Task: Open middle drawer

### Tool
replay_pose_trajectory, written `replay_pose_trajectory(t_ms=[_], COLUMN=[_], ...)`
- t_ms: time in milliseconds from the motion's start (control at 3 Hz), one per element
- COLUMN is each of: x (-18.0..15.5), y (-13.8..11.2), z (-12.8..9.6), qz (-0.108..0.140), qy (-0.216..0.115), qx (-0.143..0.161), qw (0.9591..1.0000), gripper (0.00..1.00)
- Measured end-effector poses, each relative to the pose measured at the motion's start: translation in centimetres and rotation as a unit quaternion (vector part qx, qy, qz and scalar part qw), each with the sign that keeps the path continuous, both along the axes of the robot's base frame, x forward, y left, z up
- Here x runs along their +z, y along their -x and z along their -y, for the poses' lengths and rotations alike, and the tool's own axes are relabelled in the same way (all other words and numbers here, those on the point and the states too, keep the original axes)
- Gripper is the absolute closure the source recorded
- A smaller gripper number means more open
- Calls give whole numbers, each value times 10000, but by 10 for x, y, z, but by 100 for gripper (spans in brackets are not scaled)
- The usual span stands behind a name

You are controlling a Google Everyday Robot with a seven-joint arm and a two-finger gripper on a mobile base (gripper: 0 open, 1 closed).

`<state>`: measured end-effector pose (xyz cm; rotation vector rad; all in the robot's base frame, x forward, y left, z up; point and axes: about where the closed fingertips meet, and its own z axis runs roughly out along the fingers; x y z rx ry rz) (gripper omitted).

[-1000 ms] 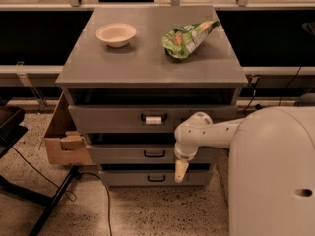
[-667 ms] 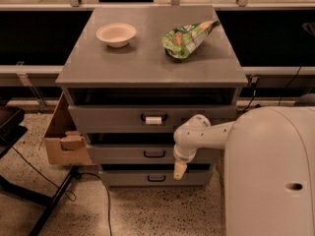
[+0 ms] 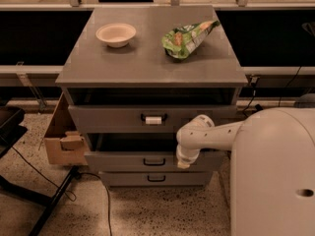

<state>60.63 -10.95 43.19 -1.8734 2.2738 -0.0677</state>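
The grey three-drawer cabinet (image 3: 152,63) stands in the middle of the view. Its middle drawer (image 3: 123,160) has a small black loop handle (image 3: 154,161) and stands partly pulled out, with a dark gap above its front. My gripper (image 3: 183,163) is at the end of my white arm (image 3: 211,133). It points down in front of the middle drawer's front, just right of the handle. The top drawer (image 3: 113,118) has a white tag on its handle (image 3: 153,119). The bottom drawer (image 3: 128,179) is below.
A cream bowl (image 3: 115,34) and a green snack bag (image 3: 188,37) lie on the cabinet top. A cardboard box (image 3: 61,136) stands at the cabinet's left. Black stand legs and a cable (image 3: 54,200) lie on the floor at left. My white body (image 3: 273,176) fills the right.
The middle drawer's front has come out toward me and the gap above it has widened. My gripper end has risen slightly and stays right of the handle.
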Motion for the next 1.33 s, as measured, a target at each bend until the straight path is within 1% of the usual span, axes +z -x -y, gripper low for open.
replay_pose_trajectory(t_ms=[333,667,1000,1333], x=[7,8,8,8], y=[-1,-1,-1,-1], z=[0,0,0,0], qz=[0,0,0,-1], qy=[0,0,0,0], qx=[0,0,0,0], qw=[10000,10000,10000,10000], gripper=[87,92,69,38])
